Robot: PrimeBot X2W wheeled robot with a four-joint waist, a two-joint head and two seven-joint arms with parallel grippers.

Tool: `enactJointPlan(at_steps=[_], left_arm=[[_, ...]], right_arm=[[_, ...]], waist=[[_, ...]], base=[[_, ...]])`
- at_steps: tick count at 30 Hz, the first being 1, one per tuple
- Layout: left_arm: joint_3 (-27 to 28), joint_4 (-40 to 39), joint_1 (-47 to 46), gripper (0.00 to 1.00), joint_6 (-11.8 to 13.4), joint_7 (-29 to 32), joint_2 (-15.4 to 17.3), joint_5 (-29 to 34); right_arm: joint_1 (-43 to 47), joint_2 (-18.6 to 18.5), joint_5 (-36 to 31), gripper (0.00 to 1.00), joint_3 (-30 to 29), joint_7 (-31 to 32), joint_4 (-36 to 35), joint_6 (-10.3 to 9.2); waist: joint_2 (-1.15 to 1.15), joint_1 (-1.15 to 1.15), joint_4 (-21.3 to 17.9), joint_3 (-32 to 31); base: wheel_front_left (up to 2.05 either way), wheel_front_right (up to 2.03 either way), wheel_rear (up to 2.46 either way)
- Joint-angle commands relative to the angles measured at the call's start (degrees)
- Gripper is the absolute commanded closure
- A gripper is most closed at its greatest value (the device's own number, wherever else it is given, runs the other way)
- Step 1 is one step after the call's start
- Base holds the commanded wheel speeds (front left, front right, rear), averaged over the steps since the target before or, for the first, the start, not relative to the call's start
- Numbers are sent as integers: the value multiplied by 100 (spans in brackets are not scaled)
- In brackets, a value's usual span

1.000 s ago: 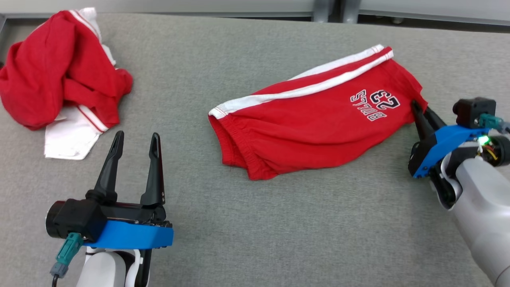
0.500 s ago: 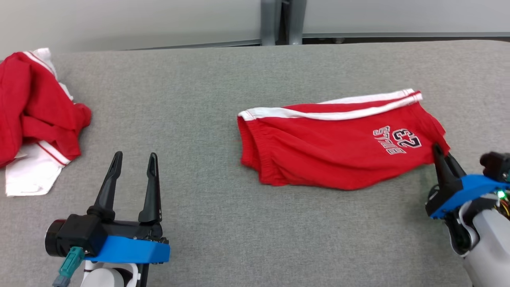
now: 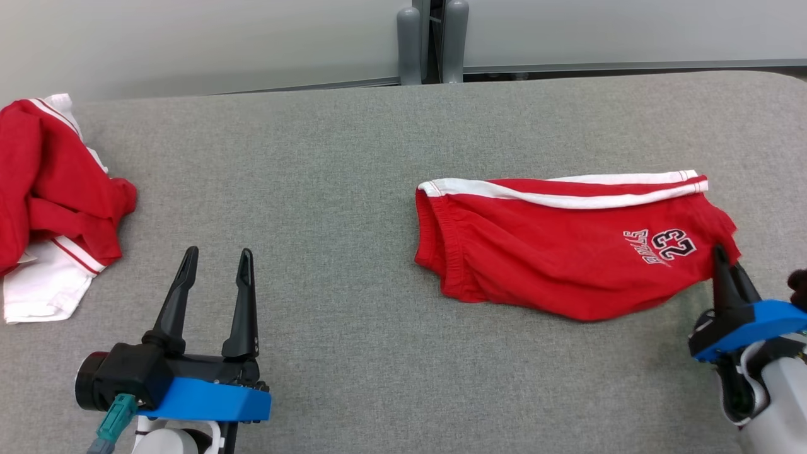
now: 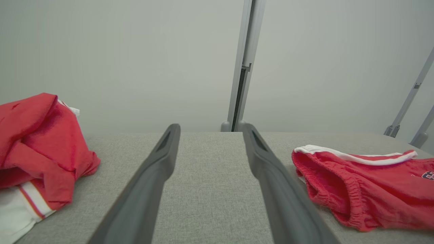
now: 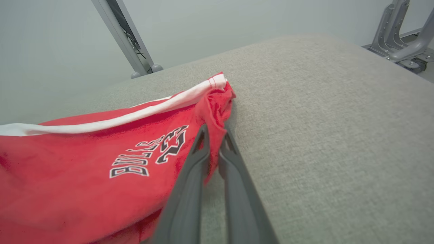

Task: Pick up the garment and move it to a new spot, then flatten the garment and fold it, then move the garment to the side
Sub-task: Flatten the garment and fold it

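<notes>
left hand (image 4: 210, 126): fingers spread | right: red shorts (image 4: 369, 200) on grey table (image 4: 210, 189) | left: crumpled red-and-white clothes (image 4: 37, 149)

A grey fabric-covered table (image 3: 353, 189) meets a pale wall (image 3: 189, 44) — metal post (image 3: 432, 38) behind.

One print (image 5: 149, 156) can be read: "BULLS" with the number "23" beside it, in dark letters edged with white, on the red shorts (image 3: 555, 258). In the right wrist view it lies just left of the right gripper (image 5: 214, 130), the "23" nearest the fingertips, the word further left and lower. In the head view the same print stands upside down, just up and left of that gripper's tips. In the left wrist view a dark scrap of a character sits at the right edge, far right of the fingers, too little to read.
</notes>
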Motion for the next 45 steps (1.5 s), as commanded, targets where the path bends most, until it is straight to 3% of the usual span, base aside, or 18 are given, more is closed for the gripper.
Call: enactJointPlan(at_steps=[1, 11, 22, 30, 36, 45], left_arm=[[-7, 11, 33, 0, -19, -17, 20, 14], [-88, 23, 36, 0, 12, -17, 21, -34], [-95, 20, 144, 0, 39, -17, 20, -88], [-170, 19, 167, 0, 83, -16, 20, -141], [-184, 28, 183, 0, 80, -16, 20, -146], [-219, 56, 208, 0, 72, -16, 20, -148]], right_arm=[[-76, 112, -49, 100, -20, -29, -110, -2], [-711, 624, -446, 100, 565, 9, -638, -2], [-666, 1075, -495, 100, 1977, 249, -1202, -2], [-183, 837, -345, 100, 2703, 280, -1578, -2], [181, 596, -242, 100, 2915, 336, -1704, -2], [306, 719, -140, 100, 3070, 190, -1597, -2]], waist=[[0, 0, 10, -20], [0, 0, 192, -92], [0, 0, 410, -124], [0, 0, 464, -150], [0, 0, 458, -170], [0, 0, 421, -187]], base=[[0, 0, 0], [0, 0, 0], [0, 0, 0], [0, 0, 0], [0, 0, 0], [0, 0, 0]])
